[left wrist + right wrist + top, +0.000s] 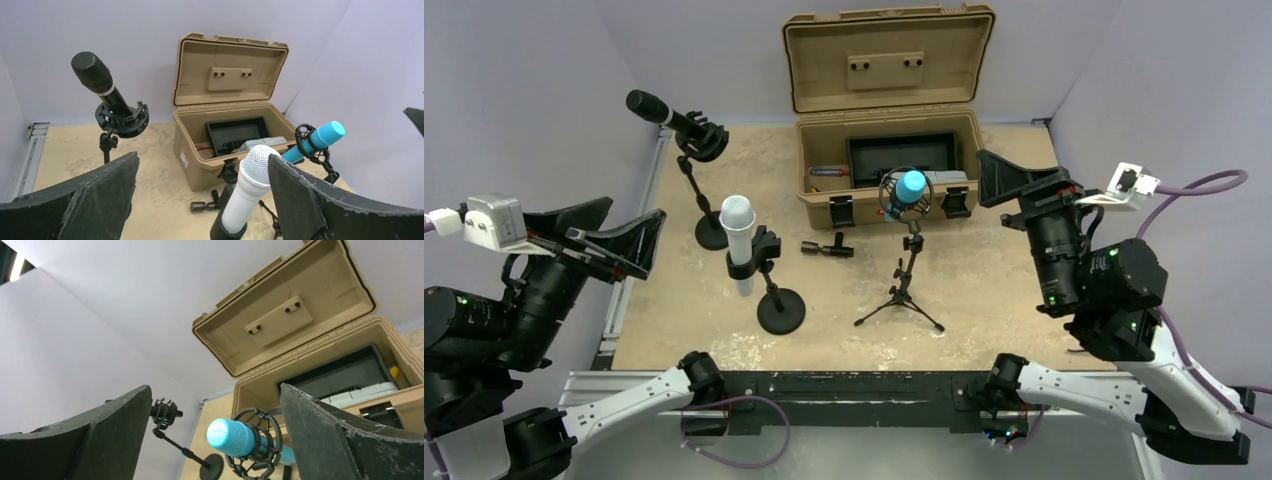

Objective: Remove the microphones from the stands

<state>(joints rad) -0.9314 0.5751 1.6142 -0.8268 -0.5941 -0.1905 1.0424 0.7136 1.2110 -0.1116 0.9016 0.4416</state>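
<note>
Three microphones sit in stands. A white one (738,222) is clipped upright on a round-base stand (781,310). A black one (656,108) is in a shock mount at the far left. A blue one (911,187) is in a shock mount on a tripod (902,295). My left gripper (636,212) is open and empty, left of the white microphone. In the left wrist view the white microphone (250,190) shows between the spread fingers of the left gripper (204,157), close to the right finger. My right gripper (994,185) is open and empty. It (215,387) points at the blue microphone (232,436).
An open tan case (884,100) stands at the back behind the tripod, with a black tray and small items inside. A small black adapter (827,248) lies on the table between the white microphone's stand and the tripod. Walls close in on both sides.
</note>
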